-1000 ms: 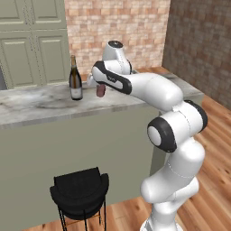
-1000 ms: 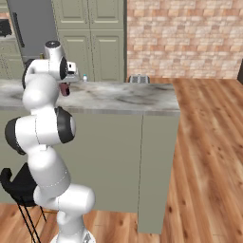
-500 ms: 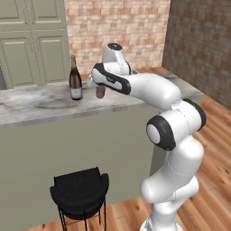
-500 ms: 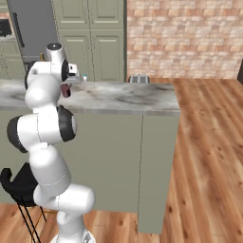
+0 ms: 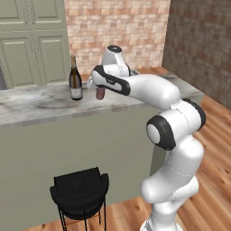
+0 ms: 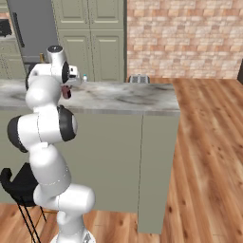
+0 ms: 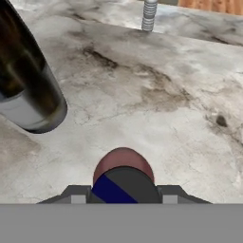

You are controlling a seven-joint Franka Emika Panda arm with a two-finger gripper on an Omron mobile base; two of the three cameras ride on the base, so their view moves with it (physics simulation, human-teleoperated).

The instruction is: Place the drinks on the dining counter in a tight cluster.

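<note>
One maroon bottle [image 5: 100,93] hangs above open dining counter [image 5: 40,103].

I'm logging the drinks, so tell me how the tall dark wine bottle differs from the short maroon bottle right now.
The tall dark wine bottle with its pale label stands on the grey-white marble dining counter; the short maroon bottle with a dark cap is held above it in the gripper. The wine bottle is much taller and has a long neck; the maroon bottle is stubby. The wine bottle is upright, the maroon bottle is tilted, and they are near each other.
</note>
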